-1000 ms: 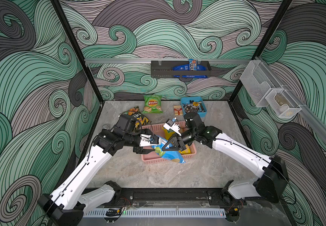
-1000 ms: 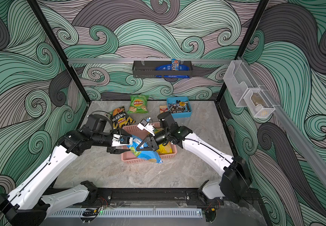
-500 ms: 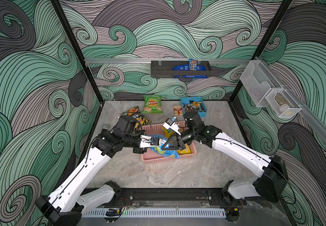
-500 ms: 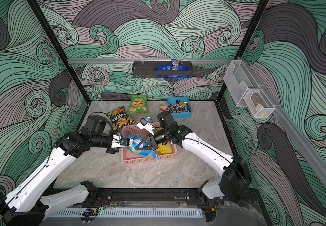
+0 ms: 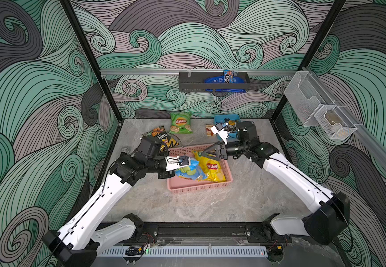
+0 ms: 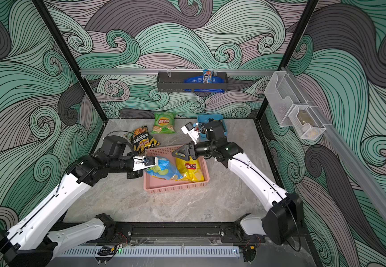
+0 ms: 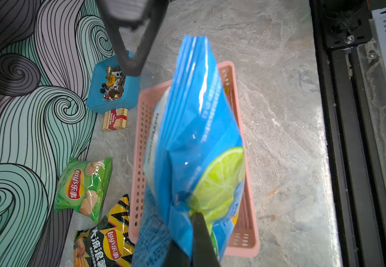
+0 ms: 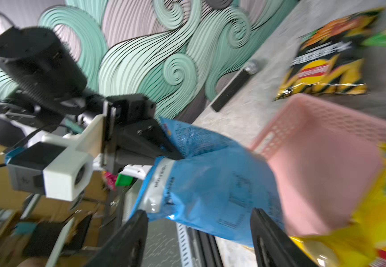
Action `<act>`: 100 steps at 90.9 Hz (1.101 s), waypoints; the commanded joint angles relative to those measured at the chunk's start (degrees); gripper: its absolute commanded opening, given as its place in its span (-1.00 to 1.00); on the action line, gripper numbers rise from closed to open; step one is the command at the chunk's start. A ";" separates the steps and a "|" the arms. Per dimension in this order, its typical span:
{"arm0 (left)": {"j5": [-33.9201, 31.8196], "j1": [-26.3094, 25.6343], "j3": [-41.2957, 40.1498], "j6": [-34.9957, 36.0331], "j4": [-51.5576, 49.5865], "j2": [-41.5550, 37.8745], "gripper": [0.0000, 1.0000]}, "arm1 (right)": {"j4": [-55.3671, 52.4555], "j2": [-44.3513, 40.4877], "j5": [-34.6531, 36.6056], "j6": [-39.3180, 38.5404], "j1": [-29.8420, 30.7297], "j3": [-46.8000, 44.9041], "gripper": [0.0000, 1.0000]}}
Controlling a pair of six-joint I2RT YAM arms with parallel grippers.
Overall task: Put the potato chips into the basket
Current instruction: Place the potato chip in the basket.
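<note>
My left gripper [image 5: 183, 161] is shut on one end of the blue potato chips bag [image 5: 188, 170], which stretches over the left half of the pink basket [image 5: 199, 186]. In the left wrist view the fingers [image 7: 201, 231] pinch the bag [image 7: 194, 138] by its lime picture. My right gripper [image 5: 207, 153] stands open above the basket's far side, and its jaws are clear of the blue bag, behind and to the right of its other end. A yellow bag [image 5: 211, 166] lies in the basket. The green bag [image 5: 180, 122] and the black striped bag [image 5: 164, 138] lie on the table behind.
A blue tub of metal parts [image 5: 226, 121] and a small red-and-cream box [image 5: 209, 130] sit at the back right. A dark grey rack [image 5: 212, 82] hangs on the rear wall, with clear bins [image 5: 314, 108] on the right wall. A black stick [image 8: 231, 87] lies near the left wall.
The left gripper has shut on the blue bag and the right gripper has opened and let it go. The bag has shifted back and left, over the basket.
</note>
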 commanded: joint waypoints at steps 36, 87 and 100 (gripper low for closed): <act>-6.39 -0.58 12.94 -12.99 -8.61 18.56 -1.00 | 0.68 -9.12 14.18 1.01 -5.85 -8.26 0.59; -6.51 1.63 19.78 -13.63 -21.52 24.27 -1.00 | 0.52 -8.94 12.91 -1.06 -6.11 -11.56 0.60; -4.65 2.30 16.80 -13.28 -22.36 26.12 -1.00 | 0.48 -8.34 12.86 -1.23 -6.11 -12.16 0.60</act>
